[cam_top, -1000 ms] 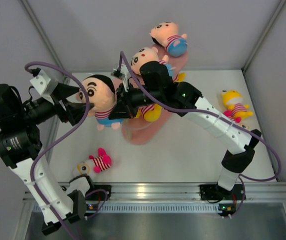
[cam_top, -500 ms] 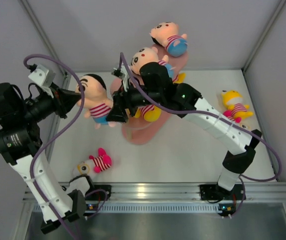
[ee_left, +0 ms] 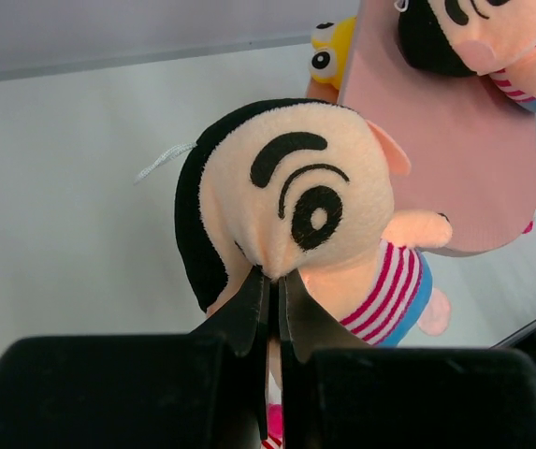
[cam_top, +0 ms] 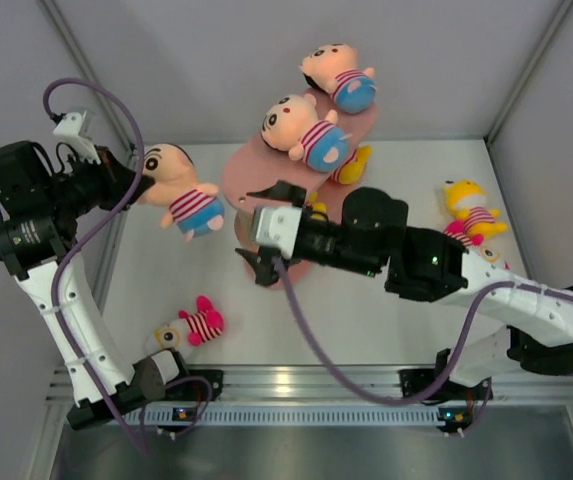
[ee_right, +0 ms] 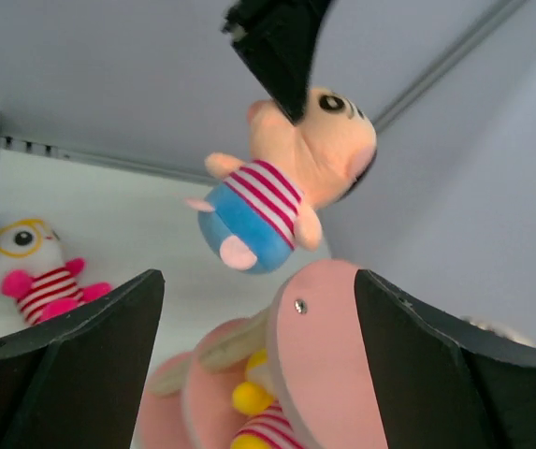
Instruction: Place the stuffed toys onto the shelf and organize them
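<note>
A peach-headed doll (cam_top: 181,190) in a striped shirt and blue bottoms hangs in the air left of the shelf (cam_top: 251,172). My left gripper (cam_top: 144,172) is shut on the doll's face (ee_left: 291,196), pinching the plush between its fingertips (ee_left: 260,290). My right gripper (cam_top: 247,228) stands open with nothing in it, right of and below the doll (ee_right: 282,182), in front of the shelf's tiers (ee_right: 333,374). Two more dolls lie on the shelf, both on the top tier (cam_top: 338,75). A yellow toy (cam_top: 351,165) sits lower down.
On the table lie a white-and-pink toy with yellow glasses (cam_top: 191,326) at the near left and a yellow striped toy (cam_top: 471,212) at the far right. Grey walls close in on the left, back and right. The right arm reaches across the table in front of the shelf.
The doll passed from my right gripper to my left. The left shut on its head and carried it left; the right opened and drew back to the right.
</note>
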Controlling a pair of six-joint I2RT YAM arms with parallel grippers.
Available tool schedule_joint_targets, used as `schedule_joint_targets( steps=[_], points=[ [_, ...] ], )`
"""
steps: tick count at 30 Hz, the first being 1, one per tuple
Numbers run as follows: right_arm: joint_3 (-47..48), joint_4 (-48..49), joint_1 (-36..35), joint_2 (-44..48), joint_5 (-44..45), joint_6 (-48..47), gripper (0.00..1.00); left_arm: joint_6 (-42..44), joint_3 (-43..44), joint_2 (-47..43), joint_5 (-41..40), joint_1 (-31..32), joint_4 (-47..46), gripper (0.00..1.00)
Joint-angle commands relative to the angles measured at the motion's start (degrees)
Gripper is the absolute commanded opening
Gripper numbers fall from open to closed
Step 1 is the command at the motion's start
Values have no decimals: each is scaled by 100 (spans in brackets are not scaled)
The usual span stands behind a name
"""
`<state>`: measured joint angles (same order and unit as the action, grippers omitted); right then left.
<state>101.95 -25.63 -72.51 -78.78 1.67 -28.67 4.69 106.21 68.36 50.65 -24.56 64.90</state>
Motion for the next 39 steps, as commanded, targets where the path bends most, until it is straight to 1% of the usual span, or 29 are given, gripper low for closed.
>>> schedule_joint_targets(
  steps=[1,2,5,11,13,14,15,16,17,19,20,21,22,23,24,25,27,30,32,34,35,36,37,39],
  points=[
    [-701,1076,-834,-198,1256,-2966,83,-161,-13,-253,85,-23,-83,0],
    [-720,1112,-948,-347,1248,-3378,83,-153,-4,-288,85,-23,-92,0],
    [-563,1261,-993,-750,1510,-3925,82,-91,5,-419,129,-23,-92,0],
    [-325,1490,-1019,-1428,1862,-4734,83,-29,-13,-525,234,-14,-92,0],
    [-229,1577,-1002,-1682,2257,-4928,83,-30,-22,-525,261,-23,-101,0],
    [-220,1683,-1002,-1762,2633,-5086,84,-29,-30,-517,270,-23,-92,0],
    [-220,1901,-1011,-1842,2802,-5148,84,-29,-39,-516,296,-23,-101,0],
    [-211,2078,-976,-1990,2960,-5201,83,-21,-48,-516,322,-23,-92,0],
    [-185,2393,-949,-2070,3110,-5289,80,-21,-57,-516,340,-23,-92,0],
    [-18,2510,-871,-2289,3532,-5360,75,-3,-92,-508,358,-23,-92,0],
    [78,2667,-835,-2369,3785,-5343,74,6,-118,-516,366,-23,-92,0],
    [349,2607,-826,-2448,3884,-5290,73,6,-136,-508,375,-23,-92,0],
    [508,2581,-791,-2588,3937,-5107,64,23,-197,-525,392,-23,-101,0],
    [736,2293,-774,-2650,3963,-5036,55,32,-224,-534,471,-23,-101,0],
    [791,2299,-756,-2712,3946,-4974,40,32,-267,-560,480,-23,-92,0],
    [791,2360,-747,-2695,3920,-4921,18,41,-346,-586,515,-23,-101,0],
    [791,2431,-747,-2660,3876,-4894,1,119,-426,-630,533,-23,-92,0],
    [747,2396,-747,-2476,3797,-4807,0,146,-488,-683,455,-23,-92,0],
    [642,2361,-764,-2335,3587,-4622,0,164,-479,-692,306,-23,-101,0],
    [633,2212,-799,-2142,3437,-4456,0,269,-479,-727,-10,-23,-101,34],
    [650,2150,-817,-2089,3315,-4394,0,322,-479,-745,-107,-23,-92,45],
    [685,2063,-826,-2054,3261,-4341,0,427,-488,-762,-213,-23,-92,54],
    [738,1809,-835,-1992,3217,-4245,0,497,-522,-797,-396,-23,-92,72],
    [905,1553,-826,-1957,3129,-4182,0,620,-593,-815,-617,-23,-92,88]
  ],
)
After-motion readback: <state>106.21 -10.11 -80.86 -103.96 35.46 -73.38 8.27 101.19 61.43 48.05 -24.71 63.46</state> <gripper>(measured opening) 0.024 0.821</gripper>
